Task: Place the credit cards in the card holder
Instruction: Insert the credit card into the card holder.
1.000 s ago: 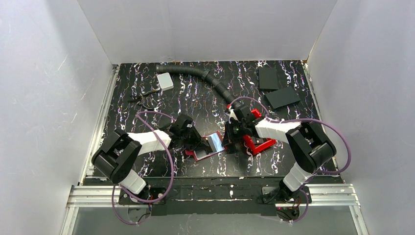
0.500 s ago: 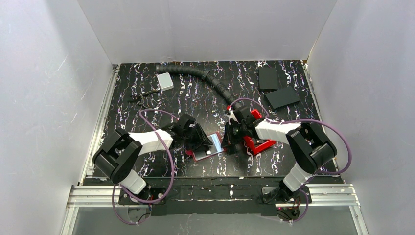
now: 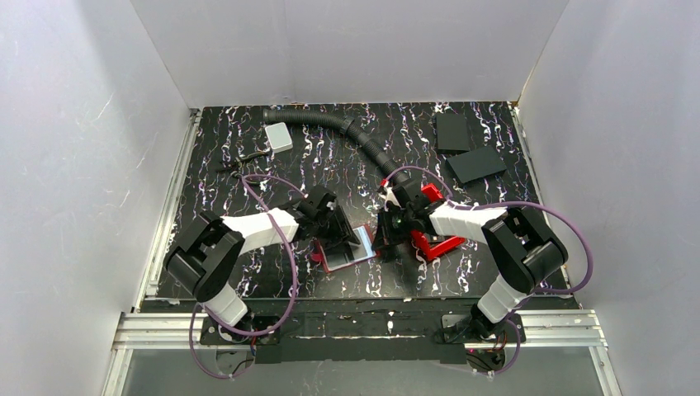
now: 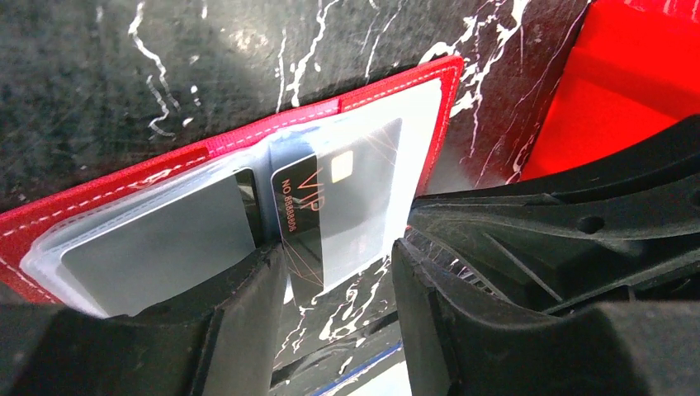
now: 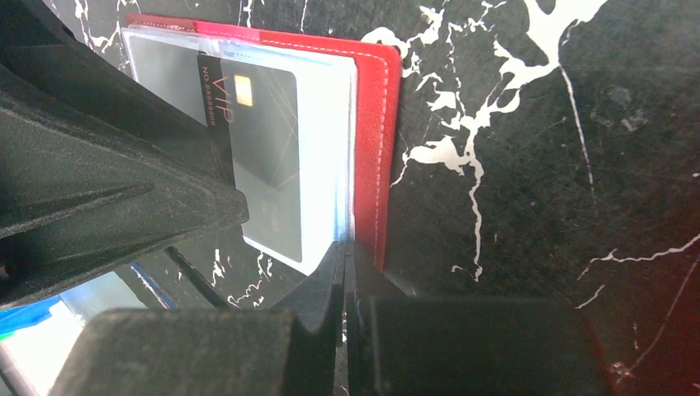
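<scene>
While the right gripper [image 5: 345, 257] is pinching the card holder [image 4: 124, 194] shut-jawed, the left gripper [image 4: 334, 254] is gaping half open, VIP card [image 4: 351, 194] loose between its jaws, wanting a square push

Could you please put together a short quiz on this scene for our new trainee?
1. True or false: the left gripper is shut on the VIP card.
2. Which gripper pinches the edge of the card holder: A, the left gripper; B, the right gripper?
3. Fill in: the card holder lies ____ on the table.
Key: 1 false, its jaws stand apart; 2 B; 3 open.
</scene>
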`<move>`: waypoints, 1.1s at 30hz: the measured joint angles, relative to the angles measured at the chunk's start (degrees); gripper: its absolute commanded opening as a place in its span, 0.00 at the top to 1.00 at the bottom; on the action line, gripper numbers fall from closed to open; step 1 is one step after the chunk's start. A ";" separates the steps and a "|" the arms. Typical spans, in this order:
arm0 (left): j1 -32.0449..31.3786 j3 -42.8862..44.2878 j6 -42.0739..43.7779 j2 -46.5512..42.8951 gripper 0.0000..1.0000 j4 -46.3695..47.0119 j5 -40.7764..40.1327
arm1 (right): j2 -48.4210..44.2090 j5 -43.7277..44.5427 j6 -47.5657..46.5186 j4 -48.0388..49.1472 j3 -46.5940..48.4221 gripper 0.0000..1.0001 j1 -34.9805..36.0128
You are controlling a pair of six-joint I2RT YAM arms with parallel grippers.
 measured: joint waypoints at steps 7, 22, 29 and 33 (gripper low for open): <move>-0.90 4.02 1.40 3.08 0.51 -1.20 -0.15 | -0.02 -0.09 0.02 -0.31 0.00 0.98 -0.26; -3.96 9.07 5.66 5.03 0.48 -6.51 -4.44 | -0.63 0.55 -0.39 -1.40 -0.15 0.93 -0.28; -4.24 9.51 7.43 4.90 0.44 -8.09 -4.48 | -1.68 5.31 -3.80 -8.81 3.06 0.91 -0.15; -3.89 9.77 8.74 4.11 0.41 -9.68 -5.05 | -1.66 6.64 -5.27 -10.80 5.38 0.91 -0.15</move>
